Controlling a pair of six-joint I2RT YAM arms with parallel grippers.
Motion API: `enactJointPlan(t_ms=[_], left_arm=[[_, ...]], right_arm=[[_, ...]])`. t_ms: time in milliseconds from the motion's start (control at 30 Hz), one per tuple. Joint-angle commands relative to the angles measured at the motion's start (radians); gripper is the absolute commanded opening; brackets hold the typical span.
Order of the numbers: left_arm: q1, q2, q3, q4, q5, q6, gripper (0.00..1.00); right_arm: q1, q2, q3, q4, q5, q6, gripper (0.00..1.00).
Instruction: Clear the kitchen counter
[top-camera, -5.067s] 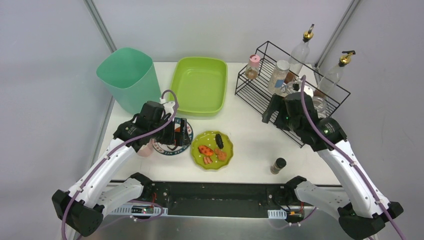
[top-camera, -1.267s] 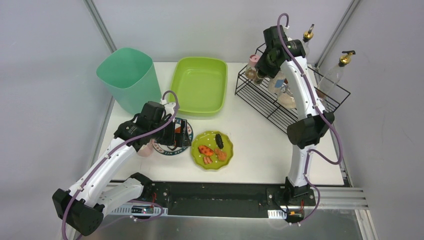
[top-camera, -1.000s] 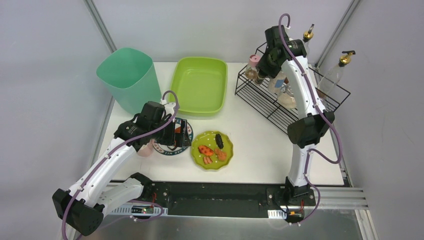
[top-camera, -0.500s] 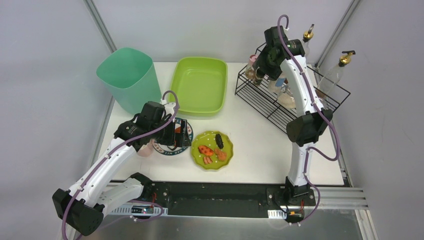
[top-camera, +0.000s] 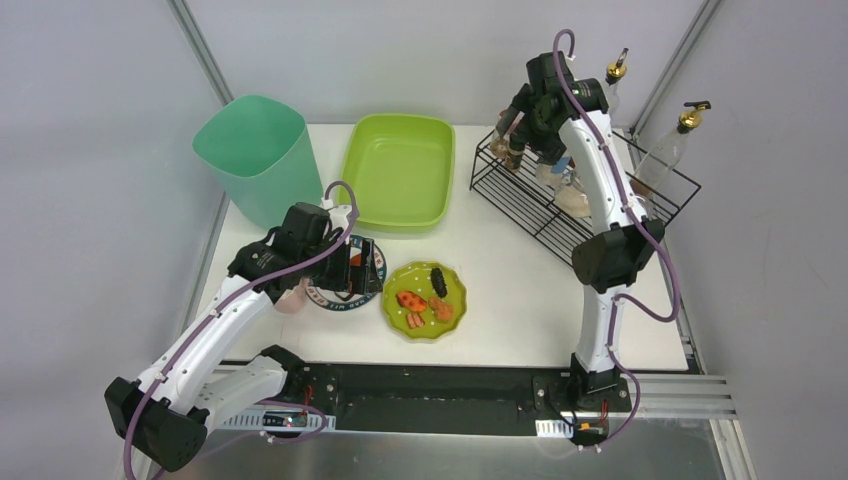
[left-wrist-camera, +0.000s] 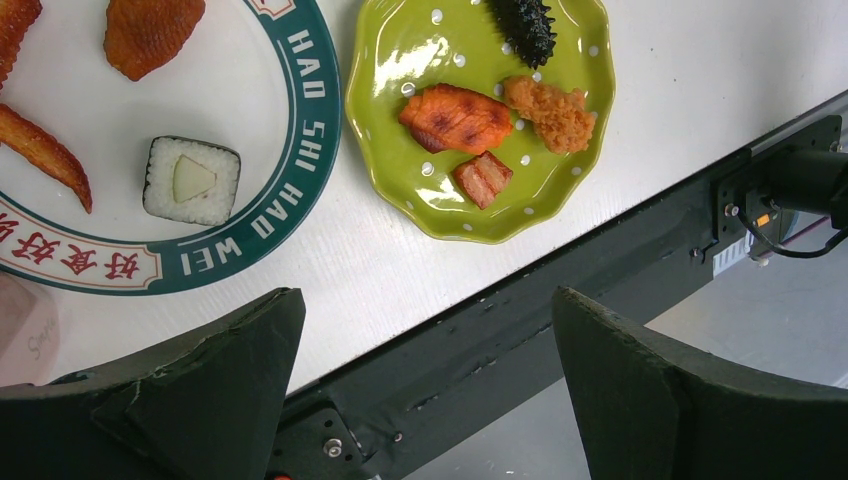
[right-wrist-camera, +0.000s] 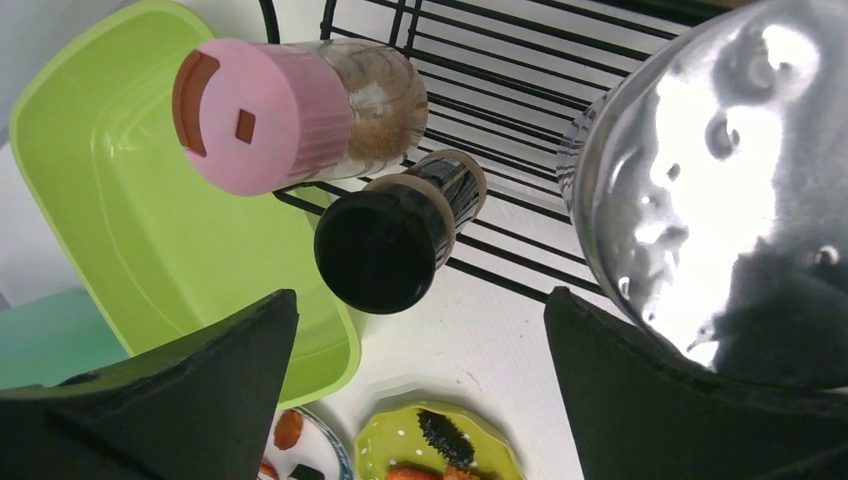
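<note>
The white kitchen counter (top-camera: 510, 290) carries a teal-rimmed white plate (left-wrist-camera: 255, 215) with a sushi roll (left-wrist-camera: 190, 180), and a green dotted plate (top-camera: 425, 298) of food pieces. The green plate also shows in the left wrist view (left-wrist-camera: 400, 60). My left gripper (left-wrist-camera: 425, 300) hangs open and empty above the teal-rimmed plate's near side (top-camera: 358, 268). My right gripper (right-wrist-camera: 420, 300) is open and empty over the far-left corner of the wire rack (top-camera: 560, 215). Just below it a black-capped spice bottle (right-wrist-camera: 395, 235) stands in the rack beside a pink-lidded shaker (right-wrist-camera: 265, 115).
A lime-green tub (top-camera: 400, 170) and a tall teal bin (top-camera: 255, 155) stand at the back left. The rack also holds a shiny-lidded jar (right-wrist-camera: 720, 190) and two pump bottles (top-camera: 610, 90). A pink object (top-camera: 292, 298) lies under my left arm. The black rail (top-camera: 430, 395) runs along the front.
The black-capped bottle that stood at the counter's front right now stands in the rack by the pink-lidded shaker. My right arm has reached to the rack's far-left corner. The left arm has not moved.
</note>
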Motion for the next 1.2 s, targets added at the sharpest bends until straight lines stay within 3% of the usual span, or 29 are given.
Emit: enactJointPlan(t_ms=[0, 300, 467, 600, 867, 1000, 1167], left_arm=[[0.009, -0.003, 0.004, -0.006, 0.003, 0.018, 1.0], [0.009, -0.003, 0.002, -0.006, -0.006, 0.017, 1.0], [0.01, -0.002, 0.002, -0.009, -0.015, 0.017, 1.0], [0.009, -0.006, 0.001, -0.01, -0.025, 0.017, 1.0], [0.01, -0.018, 0.001, -0.011, -0.059, 0.013, 1.0], [0.01, -0.025, 0.001, -0.011, -0.076, 0.012, 1.0], [0.009, -0.03, 0.001, -0.013, -0.092, 0.009, 1.0]], right_arm=[[0.036, -0.069, 0.032, 0.001, 0.016, -0.003, 0.99], [0.119, -0.189, -0.014, 0.004, 0.109, -0.015, 0.99], [0.183, -0.299, -0.13, 0.022, 0.162, -0.04, 0.99], [0.229, -0.432, -0.372, 0.123, 0.14, -0.079, 0.99], [0.24, -0.776, -1.016, 0.53, -0.178, -0.055, 0.99], [0.275, -0.942, -1.25, 0.63, -0.195, -0.009, 0.99], [0.323, -1.105, -1.425, 0.682, -0.192, 0.07, 0.99]])
